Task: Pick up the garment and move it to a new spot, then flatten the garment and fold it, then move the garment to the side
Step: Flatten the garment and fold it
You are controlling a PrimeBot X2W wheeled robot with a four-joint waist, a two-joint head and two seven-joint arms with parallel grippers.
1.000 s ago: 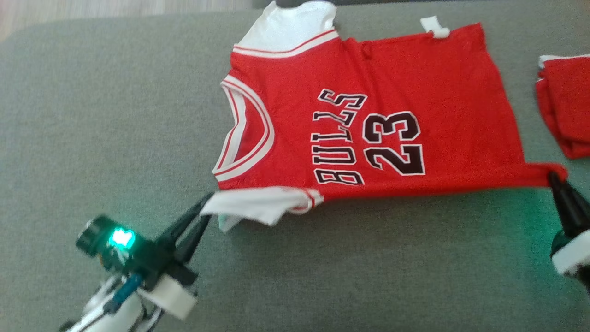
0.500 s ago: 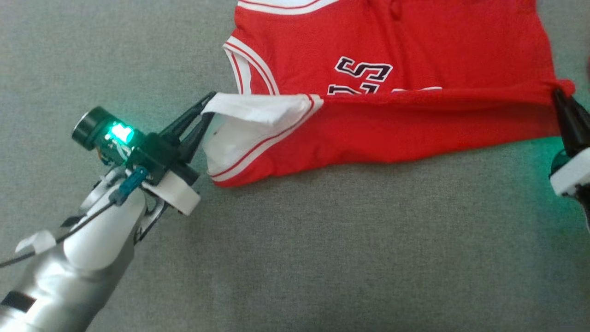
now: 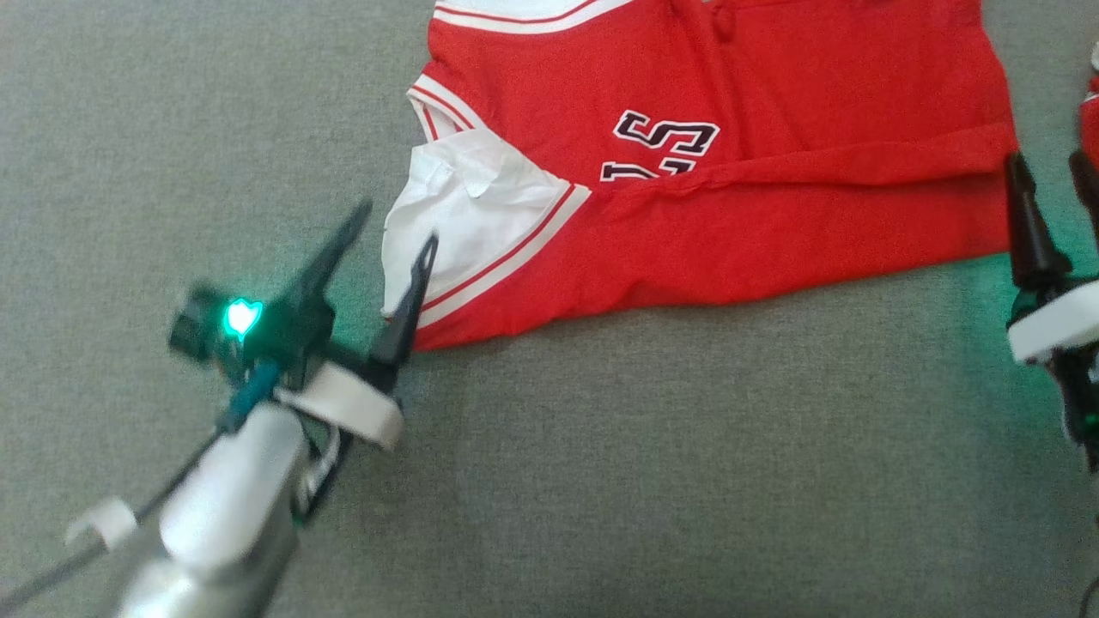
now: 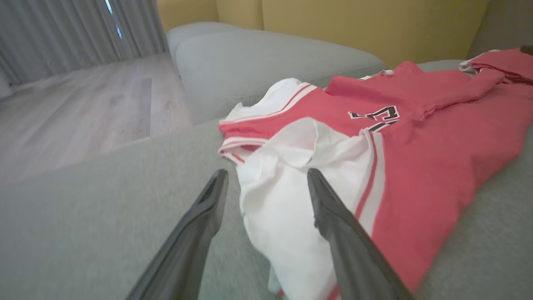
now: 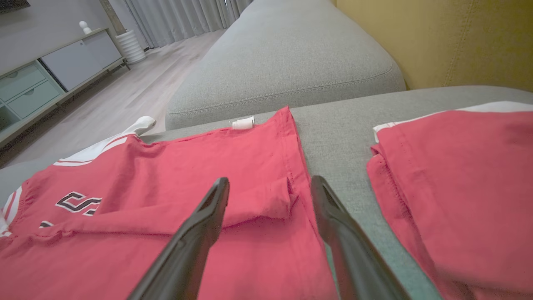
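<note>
Jersey (image 3: pixel 730 189) on grey sofa (image 3: pixel 601 472), near edge folded over the lettering | left gripper (image 3: pixel 397 223) wide, empty, at white sleeve (image 4: pixel 283 196) | right gripper (image 3: pixel 1047 163) wide, empty, at jersey's right end | right wrist view adds second red garment (image 5: pixel 458 175) further right, apart.

Living room: sofa (image 5: pixel 283 62), curtains (image 5: pixel 183 16)

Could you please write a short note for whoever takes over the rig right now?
Jersey: lies on the grey sofa, near edge folded over its lettering.
Left end effector: open, empty, by the white sleeve.
Right end effector: open, empty, at the hem end.
Done: first fold. Left: more folds, then move it aside.
</note>
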